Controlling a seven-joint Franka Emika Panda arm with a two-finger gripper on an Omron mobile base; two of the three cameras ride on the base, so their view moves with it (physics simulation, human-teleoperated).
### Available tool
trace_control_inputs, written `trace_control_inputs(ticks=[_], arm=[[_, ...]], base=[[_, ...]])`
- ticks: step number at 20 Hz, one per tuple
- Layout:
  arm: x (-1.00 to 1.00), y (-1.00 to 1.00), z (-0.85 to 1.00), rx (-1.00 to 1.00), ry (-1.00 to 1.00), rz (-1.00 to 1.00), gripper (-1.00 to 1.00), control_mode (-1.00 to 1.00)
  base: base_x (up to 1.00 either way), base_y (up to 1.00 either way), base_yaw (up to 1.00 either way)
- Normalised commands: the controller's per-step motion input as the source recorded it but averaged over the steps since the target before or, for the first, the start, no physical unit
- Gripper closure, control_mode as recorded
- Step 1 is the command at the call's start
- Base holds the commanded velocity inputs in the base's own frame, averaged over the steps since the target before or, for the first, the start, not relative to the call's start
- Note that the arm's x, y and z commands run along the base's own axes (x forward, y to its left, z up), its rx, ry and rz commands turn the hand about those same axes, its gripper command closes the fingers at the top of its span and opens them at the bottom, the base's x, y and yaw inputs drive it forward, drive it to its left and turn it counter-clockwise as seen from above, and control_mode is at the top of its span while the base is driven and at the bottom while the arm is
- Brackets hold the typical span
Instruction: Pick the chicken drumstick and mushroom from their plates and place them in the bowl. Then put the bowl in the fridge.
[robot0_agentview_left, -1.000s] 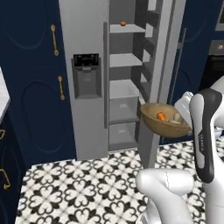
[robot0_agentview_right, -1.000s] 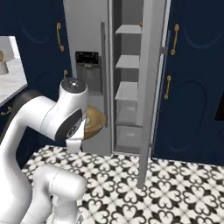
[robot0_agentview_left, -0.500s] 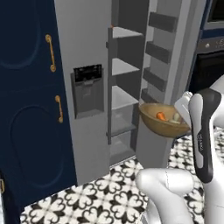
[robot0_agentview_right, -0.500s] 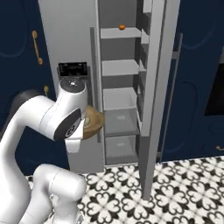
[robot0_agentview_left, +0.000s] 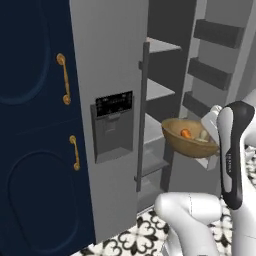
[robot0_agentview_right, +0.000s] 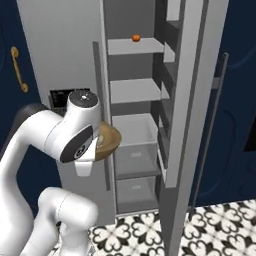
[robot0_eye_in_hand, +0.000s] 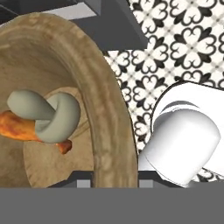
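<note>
Open fridge (robot0_agentview_right: 132, 125) now close ahead.
Base has rolled nearer; gripper (robot0_eye_in_hand: 114, 181) pinches bowl (robot0_agentview_left: 189, 138) rim, drumstick (robot0_eye_in_hand: 19, 127) and mushroom (robot0_eye_in_hand: 46, 114) inside; shelving comes next.

both base views look forward from behind the arm at the open fridge (robot0_agentview_left: 115, 75) — left and right. the hand view sits close over the bowl (robot0_eye_in_hand: 109, 122) — looking down.

Navy cabinet doors (robot0_agentview_left: 35, 125) are seen at the left of the left base view, fitted with two brass handles (robot0_agentview_left: 63, 78), one above the other. A black-and-white patterned floor (robot0_agentview_right: 220, 230) is laid below. A small orange item (robot0_agentview_right: 135, 37) is set on an upper shelf. More navy cabinetry (robot0_agentview_right: 240, 90) is seen at the right.
</note>
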Motion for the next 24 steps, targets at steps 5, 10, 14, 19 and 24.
trace_control_inputs(ticks=[5, 10, 14, 19, 24], arm=[[0.0, 0.0, 0.0, 0.0, 0.0, 0.0, 1.0, 1.0], [0.0, 0.0, 0.0, 0.0, 0.0, 0.0, 1.0, 1.0], [0.0, 0.0, 0.0, 0.0, 0.0, 0.0, 1.0, 1.0], [0.0, 0.0, 0.0, 0.0, 0.0, 0.0, 1.0, 1.0], [0.0, 0.0, 0.0, 0.0, 0.0, 0.0, 1.0, 1.0]], base=[[0.43, -0.58, 0.01], [0.5, 0.1, -0.02], [0.93, 0.04, -0.03], [0.73, -0.14, 0.0], [0.01, -0.34, 0.0]])
